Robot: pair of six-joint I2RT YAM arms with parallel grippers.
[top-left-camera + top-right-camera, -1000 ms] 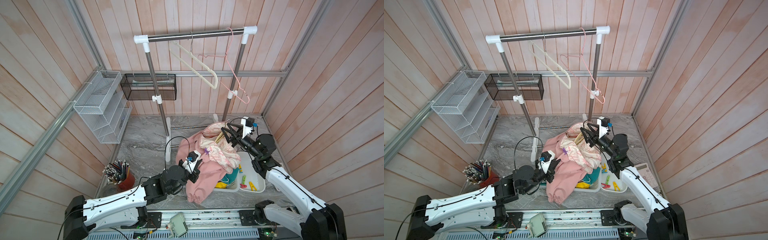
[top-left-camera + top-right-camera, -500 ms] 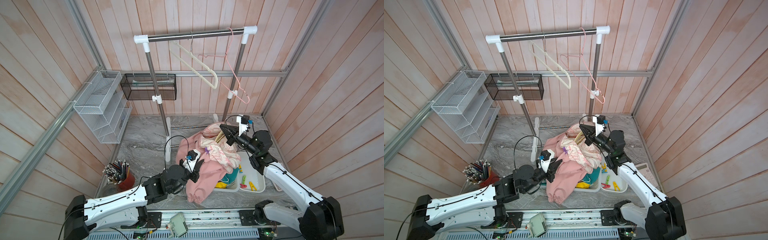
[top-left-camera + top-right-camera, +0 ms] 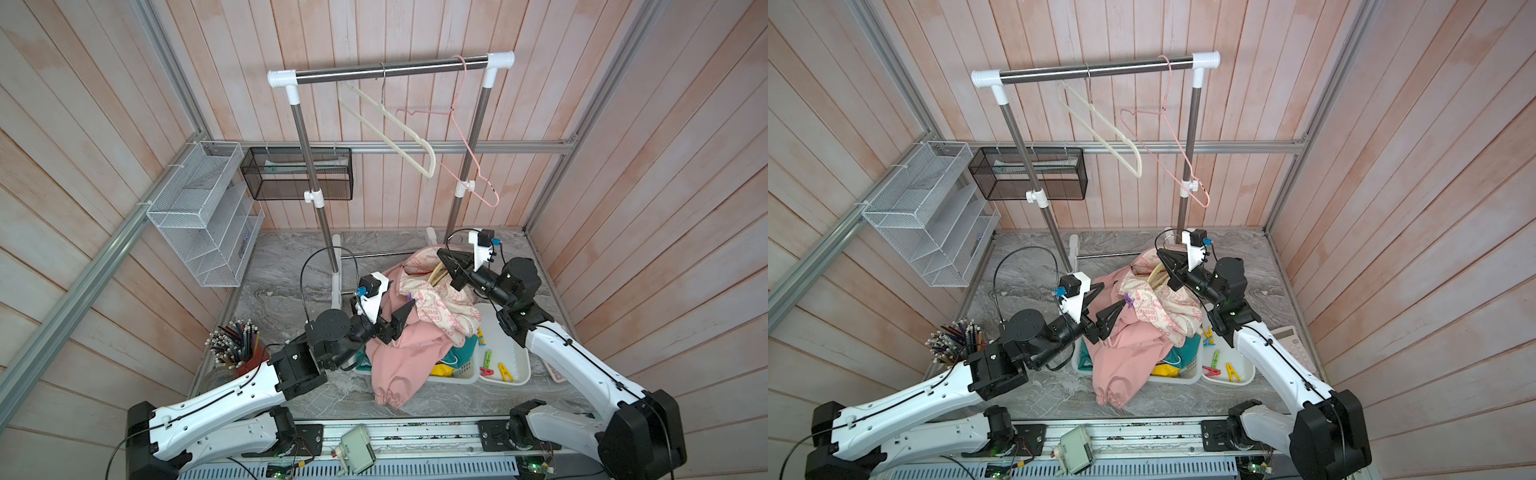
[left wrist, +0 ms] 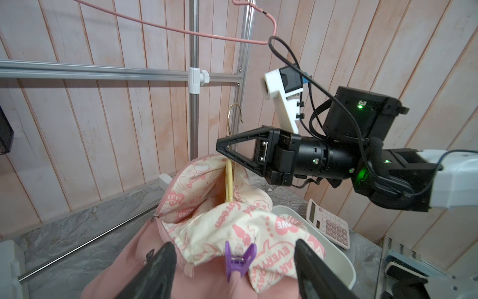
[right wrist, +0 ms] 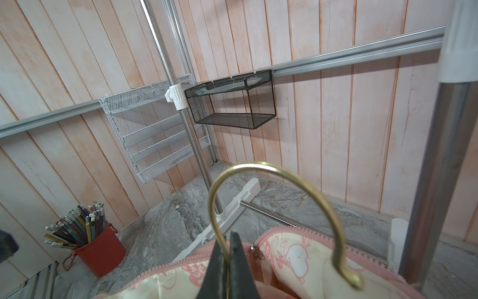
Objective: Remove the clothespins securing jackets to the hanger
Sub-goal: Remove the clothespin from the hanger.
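Here the right jaws are closed on the brass hanger hook [image 5: 254, 165] above the pink jacket [image 3: 399, 349]. The left jaws stand open, flanking without touching the purple clothespin [image 4: 239, 261] clipped to that jacket's cream printed lining edge.

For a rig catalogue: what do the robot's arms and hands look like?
Left arm and right arm: white shells, black joints, black cables. Left hand and right hand: black, pointed, open-frame fingers, white camera bracket. Green lights on the right arm.
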